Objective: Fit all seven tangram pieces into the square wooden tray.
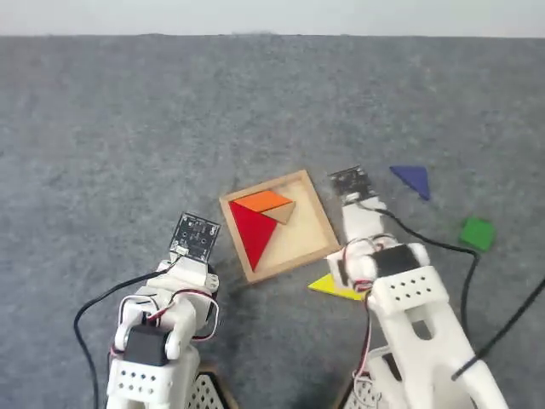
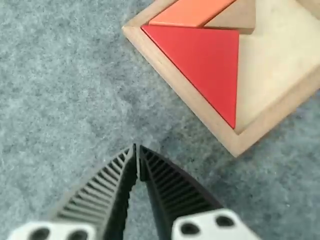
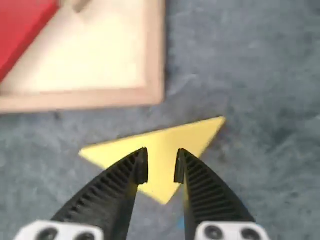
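The square wooden tray [image 1: 317,228] lies mid-table and holds a red triangle [image 1: 253,230], an orange piece [image 1: 264,201] and a small tan triangle [image 1: 285,213]. A yellow triangle [image 1: 328,286] lies flat on the carpet just in front of the tray, partly under the right arm. My right gripper [image 3: 161,165] is narrowly open, with its fingertips over the yellow triangle [image 3: 160,145]. My left gripper [image 2: 136,150] is shut on nothing above bare carpet, a short way off the tray's near-left corner [image 2: 150,47], beside the red triangle [image 2: 205,60].
A blue triangle [image 1: 413,180] and a green square [image 1: 477,233] lie loose on the grey carpet to the right of the tray. Black cables trail from both arms near the front edge. The tray's right half [image 3: 100,45] is bare wood.
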{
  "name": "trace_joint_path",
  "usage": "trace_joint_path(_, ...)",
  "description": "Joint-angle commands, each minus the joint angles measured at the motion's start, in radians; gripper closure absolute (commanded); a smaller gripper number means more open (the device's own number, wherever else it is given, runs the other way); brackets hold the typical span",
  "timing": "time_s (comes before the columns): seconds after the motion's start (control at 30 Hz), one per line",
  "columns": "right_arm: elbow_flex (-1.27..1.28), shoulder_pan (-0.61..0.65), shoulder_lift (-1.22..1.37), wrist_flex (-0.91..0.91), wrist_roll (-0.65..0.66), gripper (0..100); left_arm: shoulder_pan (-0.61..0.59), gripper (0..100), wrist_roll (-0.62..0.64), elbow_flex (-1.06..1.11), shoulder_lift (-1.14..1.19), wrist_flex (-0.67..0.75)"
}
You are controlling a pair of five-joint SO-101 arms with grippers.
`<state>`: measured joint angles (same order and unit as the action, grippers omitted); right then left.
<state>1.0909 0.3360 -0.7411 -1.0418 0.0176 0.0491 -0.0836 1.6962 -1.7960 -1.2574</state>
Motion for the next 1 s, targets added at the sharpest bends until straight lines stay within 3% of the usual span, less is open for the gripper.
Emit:
trace_joint_path(0.0, -0.025, -0.077, -0.038, 0.09, 0.011, 90.2, -0.005, 99, 0.005, -0.012, -0.021, -0.005)
trace_joint_path(0.2, -0.135, -0.064, 0.093, 0.073, 0.002, 90.2, -0.005, 99, 0.005, -0.012, -0.021, -0.005)
trace_joint_path(0.47, -0.454, 0.137, 0.45, 0.111, -0.06, 89.7, -0.005, 99, 0.005, -0.012, -0.021, -0.005)
trace_joint_path(0.7, -0.626, 0.139, 0.76, 0.117, -0.055, 89.7, -0.005, 99, 0.005, -0.012, -0.021, -0.005)
trace_joint_path(0.97, -0.641, 0.062, 0.866, 0.113, -0.101, 90.5, -0.005, 99, 0.005, -0.012, -0.021, -0.005)
